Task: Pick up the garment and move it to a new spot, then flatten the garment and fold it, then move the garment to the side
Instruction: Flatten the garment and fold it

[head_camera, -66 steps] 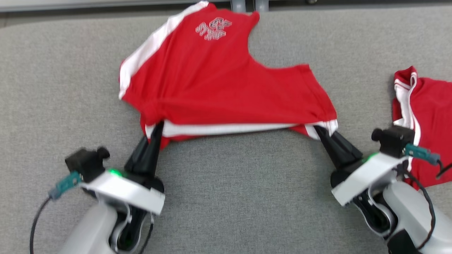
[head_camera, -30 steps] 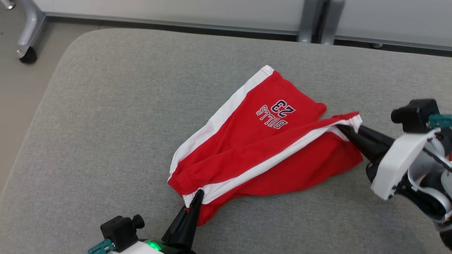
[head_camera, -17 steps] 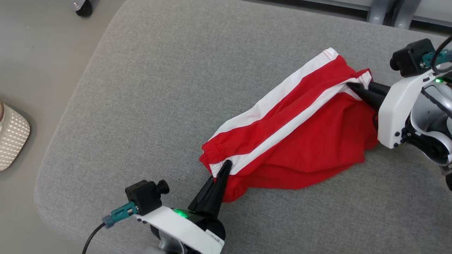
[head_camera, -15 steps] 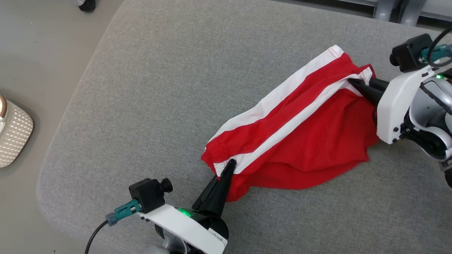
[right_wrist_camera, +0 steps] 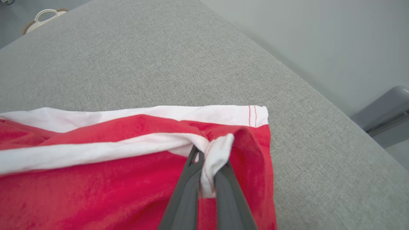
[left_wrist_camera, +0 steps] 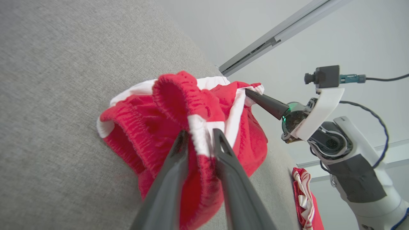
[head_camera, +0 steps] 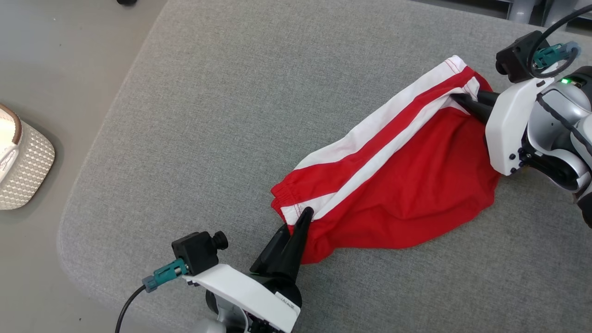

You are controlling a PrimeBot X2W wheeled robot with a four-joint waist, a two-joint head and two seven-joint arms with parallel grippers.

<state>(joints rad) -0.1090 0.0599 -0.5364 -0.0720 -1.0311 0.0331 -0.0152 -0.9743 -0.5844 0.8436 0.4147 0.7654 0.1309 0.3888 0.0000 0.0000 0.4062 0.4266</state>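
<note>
Two ends of the red shorts [head_camera: 397, 185] sit between my fingers on the grey woven pad [head_camera: 222, 120]. My right gripper [head_camera: 458, 98] pinches the far-right white hem. My left gripper [head_camera: 303, 217] straddles the near ribbed waistband, fingers slightly parted, grip unclear. Light, limp knit: I'd hold the thick seams.

From where I stand, the garment [head_camera: 393, 185] lies on the table [head_camera: 208, 115], running slantwise from just below the middle out toward two o'clock, well in from the table's nine o'clock edge. The left gripper [head_camera: 301, 216] sits at the garment's seven o'clock end with that corner between its fingers, and the right gripper [head_camera: 457, 97] meets the opposite end at two o'clock. Off the table at nine o'clock a basket [head_camera: 23, 171] stands on the floor [head_camera: 55, 55], and a second garment [left_wrist_camera: 303, 198] lies on the table beyond the right arm.
</note>
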